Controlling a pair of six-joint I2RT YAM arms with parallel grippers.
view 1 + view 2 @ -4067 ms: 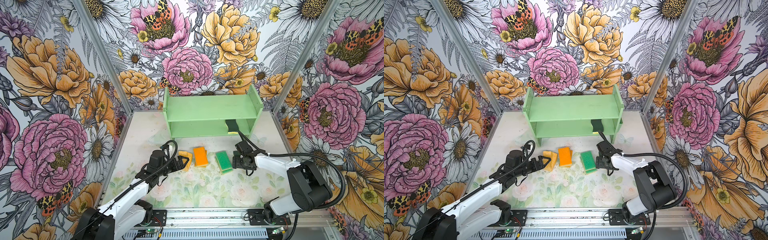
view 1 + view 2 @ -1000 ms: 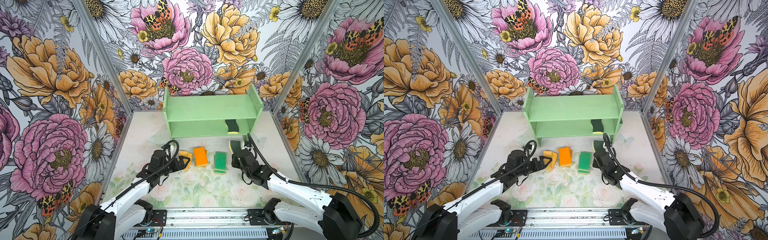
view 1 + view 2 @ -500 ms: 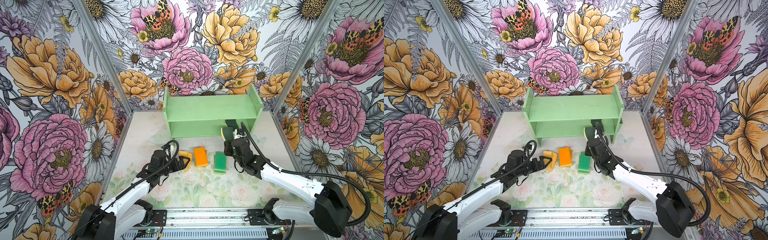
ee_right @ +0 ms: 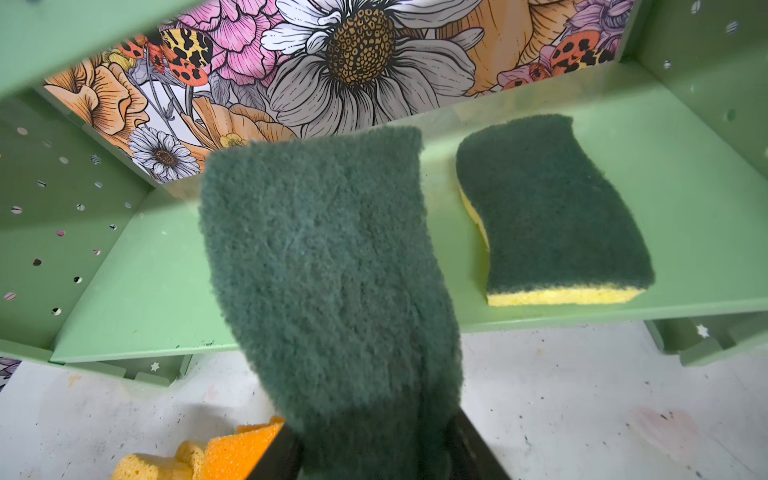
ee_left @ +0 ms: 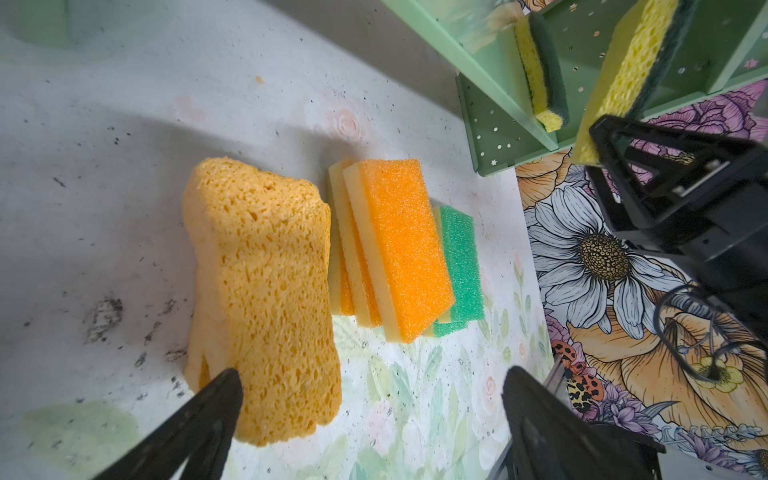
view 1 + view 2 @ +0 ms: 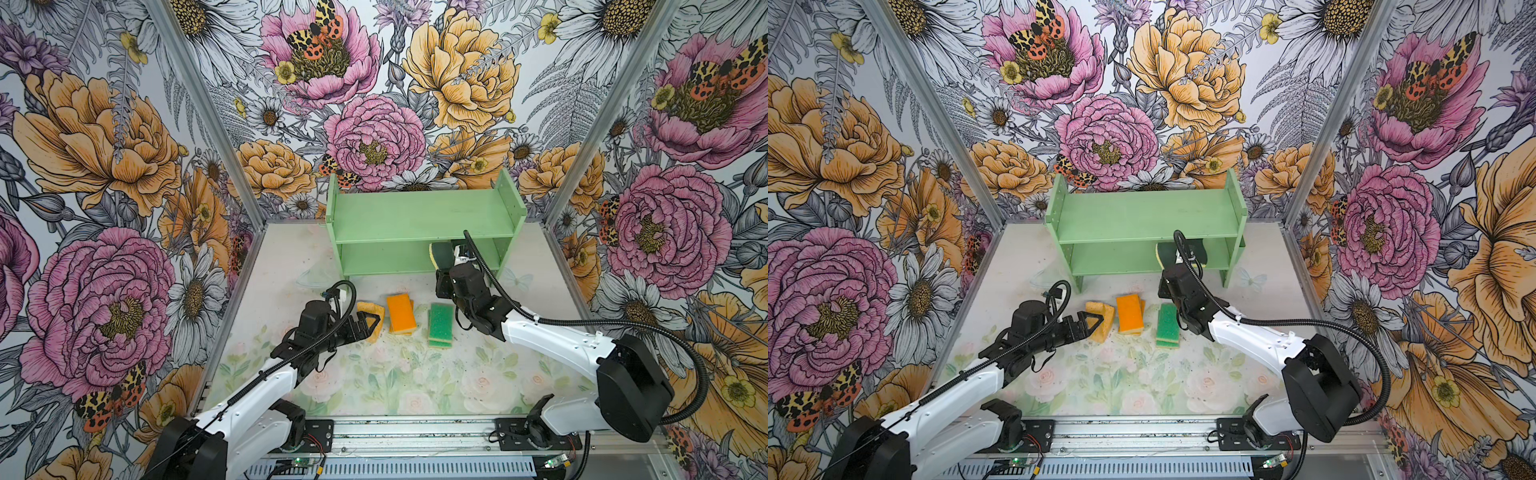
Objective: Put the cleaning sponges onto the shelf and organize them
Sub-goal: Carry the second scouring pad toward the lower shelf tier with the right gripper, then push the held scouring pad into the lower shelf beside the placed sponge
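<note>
While the right gripper (image 4: 374, 444) pinches shut on the near end of a wavy dark-green-topped sponge (image 4: 328, 266), the pad hangs tilted at the mouth of the lower tier of the mint-green shelf (image 6: 415, 216). It sits scouring side up, not yet resting on the board. A second dark-green sponge (image 4: 548, 216) already lies flat on that tier just beside it, nearer the shelf's right side panel, its yellow foam edge showing.

The placing step appears under way. The next move likely calls for easing the sponge further in, levelling it beside its twin, then releasing without nudging that neighbour.

Across the speckled table (image 5: 104, 145), the left gripper (image 5: 372, 386) waits with fingers spread wide and empty. One tip is at the end of a coarse, porous yellow sponge (image 5: 266, 282). An orange-topped stack (image 5: 399, 245) and a green-topped stack (image 5: 461, 257), both grainy scourer on pale foam, lie on the table beyond it, awaiting their turn.
</note>
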